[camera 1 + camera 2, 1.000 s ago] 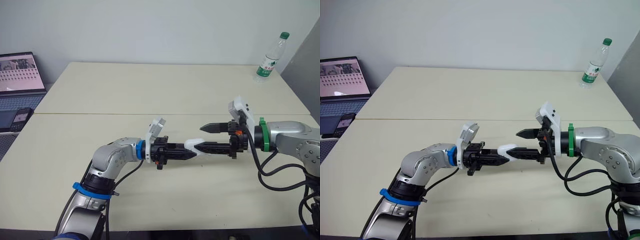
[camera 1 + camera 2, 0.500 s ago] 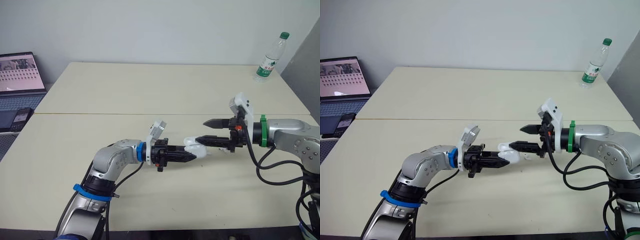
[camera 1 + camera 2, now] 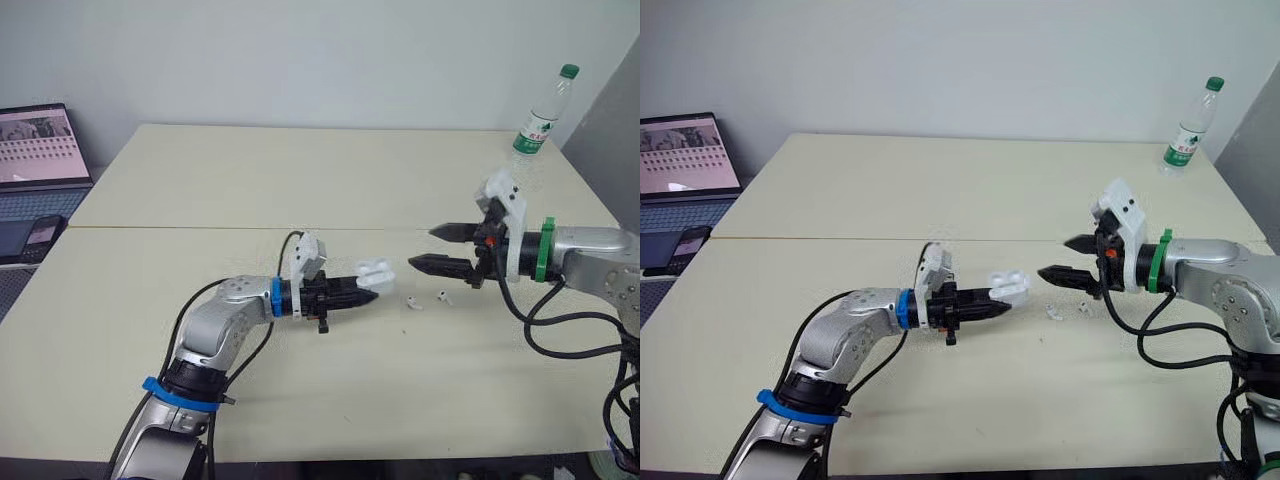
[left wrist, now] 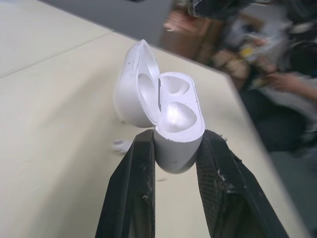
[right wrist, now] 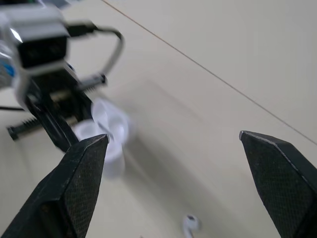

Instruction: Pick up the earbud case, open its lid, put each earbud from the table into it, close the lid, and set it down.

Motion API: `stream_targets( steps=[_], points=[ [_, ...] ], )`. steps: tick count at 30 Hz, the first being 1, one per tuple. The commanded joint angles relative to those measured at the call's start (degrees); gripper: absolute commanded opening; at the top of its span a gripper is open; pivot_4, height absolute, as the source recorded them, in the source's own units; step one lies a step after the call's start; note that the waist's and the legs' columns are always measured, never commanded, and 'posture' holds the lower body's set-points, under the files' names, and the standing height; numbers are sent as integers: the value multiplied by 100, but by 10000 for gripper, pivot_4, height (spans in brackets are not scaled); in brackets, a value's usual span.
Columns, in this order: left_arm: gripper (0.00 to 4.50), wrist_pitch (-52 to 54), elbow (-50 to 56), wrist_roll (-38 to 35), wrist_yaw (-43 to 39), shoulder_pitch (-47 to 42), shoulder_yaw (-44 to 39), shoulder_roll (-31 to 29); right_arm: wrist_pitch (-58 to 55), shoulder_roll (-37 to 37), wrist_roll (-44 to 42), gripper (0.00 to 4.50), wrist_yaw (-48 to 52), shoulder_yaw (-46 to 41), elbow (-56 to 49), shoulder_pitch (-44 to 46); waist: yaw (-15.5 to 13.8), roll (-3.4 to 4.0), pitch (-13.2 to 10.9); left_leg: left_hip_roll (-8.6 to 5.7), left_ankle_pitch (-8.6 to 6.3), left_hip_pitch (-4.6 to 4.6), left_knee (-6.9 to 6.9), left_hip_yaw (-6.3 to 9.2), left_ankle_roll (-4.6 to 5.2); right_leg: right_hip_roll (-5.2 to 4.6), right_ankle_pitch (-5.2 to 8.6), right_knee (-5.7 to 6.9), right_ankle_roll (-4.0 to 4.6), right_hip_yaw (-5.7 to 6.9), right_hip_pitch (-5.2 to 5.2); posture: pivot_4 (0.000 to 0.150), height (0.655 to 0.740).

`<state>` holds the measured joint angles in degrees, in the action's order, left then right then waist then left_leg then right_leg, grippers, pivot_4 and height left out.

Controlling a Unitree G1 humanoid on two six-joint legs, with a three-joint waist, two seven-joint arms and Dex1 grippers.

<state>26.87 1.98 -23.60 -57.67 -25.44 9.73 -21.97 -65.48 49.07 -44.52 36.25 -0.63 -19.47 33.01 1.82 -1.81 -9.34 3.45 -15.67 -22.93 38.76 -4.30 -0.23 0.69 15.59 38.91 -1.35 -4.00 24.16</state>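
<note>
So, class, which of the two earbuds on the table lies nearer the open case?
The left earbud, closest to the earbud case clamped in the left gripper; the right earbud lies farther off, on the robot's right.

The earbud case (image 4: 174,116) has its base hidden between the fingers of the left hand (image 4: 177,135). Near the right hand (image 3: 421,248), one earbud (image 3: 412,304) and the second earbud (image 3: 443,295) are too small to tell how they lie.

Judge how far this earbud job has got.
Done: the case is lifted in the shut left jaws, lid open. In hand: the open right jaws hang near two earbuds on the table. Left: load both, close the lid, set it down.
</note>
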Motion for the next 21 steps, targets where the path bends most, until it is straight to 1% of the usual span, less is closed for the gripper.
stream_targets(
  steps=[1,6,8,10,12,16,21],
  points=[
    [7783,-528,140,439,391,62,-85,-102,-81,167,440,44288,-146,348,-126,-101,-1,2,-1,1,0,-2,0,1,0,0,0,0,0,1,2,1500,7362],
    [7783,-618,297,751,724,216,-74,-216,-405,170,809,44288,-311,914,-466,-208,-1,3,-2,2,0,-2,-1,-1,0,0,0,0,-1,2,3,1500,7362],
    [7783,-395,428,870,961,248,-54,-247,-566,139,877,44288,-355,1133,-675,-230,-2,2,-2,2,0,-2,-1,0,0,0,0,1,-1,3,3,1500,7362],
    [7783,43,616,850,1185,239,-70,-237,-665,102,930,44288,-385,1291,-809,-234,-2,2,-2,3,0,-2,-1,2,0,0,1,1,-1,5,3,1500,7362],
    [7783,383,781,816,1324,237,-66,-240,-715,-8,1025,44288,-467,1425,-789,-201,-1,2,-2,2,0,-2,0,2,0,1,1,2,-1,5,3,1500,7362],
    [7783,728,922,858,1607,219,-37,-167,-814,-293,1340,44288,-662,1690,-572,-52,0,2,-2,2,0,-2,0,2,0,1,1,2,-2,5,2,1500,7362],
    [7783,869,1017,959,1768,224,75,-177,-1156,-717,1579,44288,-927,1707,-279,88,-1,2,-2,2,0,-1,0,2,0,2,0,3,-1,4,3,1500,7362]
  ],
)
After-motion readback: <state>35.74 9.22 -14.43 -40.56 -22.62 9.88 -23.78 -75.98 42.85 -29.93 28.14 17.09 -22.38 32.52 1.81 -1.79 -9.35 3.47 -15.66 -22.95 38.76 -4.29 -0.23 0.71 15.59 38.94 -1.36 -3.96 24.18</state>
